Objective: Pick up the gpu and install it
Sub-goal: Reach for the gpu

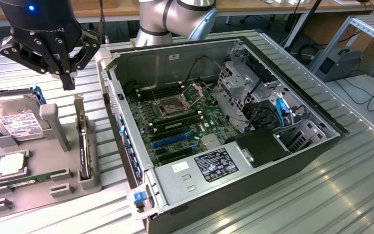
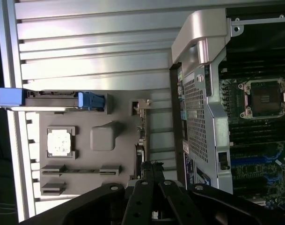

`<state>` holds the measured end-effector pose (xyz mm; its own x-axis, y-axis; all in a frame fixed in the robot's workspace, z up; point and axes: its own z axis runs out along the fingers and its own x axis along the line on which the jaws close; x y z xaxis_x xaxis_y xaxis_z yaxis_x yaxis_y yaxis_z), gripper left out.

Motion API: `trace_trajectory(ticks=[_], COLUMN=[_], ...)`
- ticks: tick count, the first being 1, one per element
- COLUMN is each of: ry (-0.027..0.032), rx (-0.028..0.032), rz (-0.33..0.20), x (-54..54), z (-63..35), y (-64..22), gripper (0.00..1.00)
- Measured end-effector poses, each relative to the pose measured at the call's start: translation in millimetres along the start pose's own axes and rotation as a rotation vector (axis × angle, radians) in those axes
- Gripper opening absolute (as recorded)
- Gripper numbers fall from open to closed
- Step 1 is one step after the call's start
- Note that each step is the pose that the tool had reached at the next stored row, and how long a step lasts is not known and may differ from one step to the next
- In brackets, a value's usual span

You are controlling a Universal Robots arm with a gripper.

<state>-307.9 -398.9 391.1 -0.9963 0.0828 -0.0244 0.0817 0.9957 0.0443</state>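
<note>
The gpu (image 1: 83, 142) is a thin dark card standing on edge in a slot along the right side of the grey holder (image 1: 50, 192), its silver bracket end rising toward the back. From the wrist camera, the gpu (image 2: 141, 140) appears as a narrow strip seen edge on. My gripper (image 1: 68, 84) hangs shut well above the card, with nothing between its fingers. Its black fingertips (image 2: 149, 174) point down over the card.
An open computer case (image 1: 194, 192) lies at the exterior view's right of the holder, motherboard (image 1: 174, 122) exposed. The holder also carries a hard drive (image 1: 15, 122), a processor (image 1: 9, 165) and a green memory stick (image 1: 31, 179). The table is ribbed metal.
</note>
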Motion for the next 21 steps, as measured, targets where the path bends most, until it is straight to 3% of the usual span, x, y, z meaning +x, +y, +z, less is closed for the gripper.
trace_trajectory(ticks=[21], ry=[0.0], rx=[0.0], rz=[0.0], x=[18.7], z=[-0.5], y=[-1.5], gripper=[0.11])
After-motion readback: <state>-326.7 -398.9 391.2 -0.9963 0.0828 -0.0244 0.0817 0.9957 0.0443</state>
